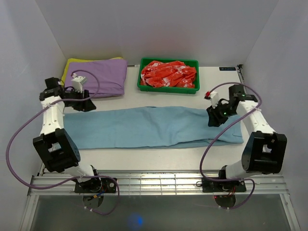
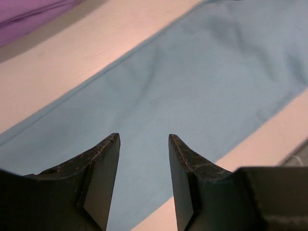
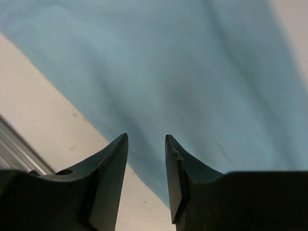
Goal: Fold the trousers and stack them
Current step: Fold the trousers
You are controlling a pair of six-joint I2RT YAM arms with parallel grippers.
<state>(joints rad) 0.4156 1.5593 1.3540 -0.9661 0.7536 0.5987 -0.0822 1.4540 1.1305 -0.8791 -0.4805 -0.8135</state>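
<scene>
The light blue trousers (image 1: 149, 127) lie flat in one long strip across the table, reaching almost from side to side. My left gripper (image 1: 83, 102) hovers over their left end, near the far edge. In the left wrist view the left gripper (image 2: 143, 139) stands open above the blue trousers (image 2: 192, 82), nothing between its fingers. Over the right end hangs my right gripper (image 1: 217, 117). The right wrist view shows the right gripper (image 3: 146, 138) open too, a gap between the fingers, blue trousers (image 3: 183, 72) below them.
A folded purple garment (image 1: 100, 76) on a yellow cloth lies at the back left. A green bin (image 1: 192, 89) with red-and-white patterned cloth (image 1: 168, 73) stands at the back middle. White walls close in both sides. A metal rail (image 1: 159, 182) runs along the near edge.
</scene>
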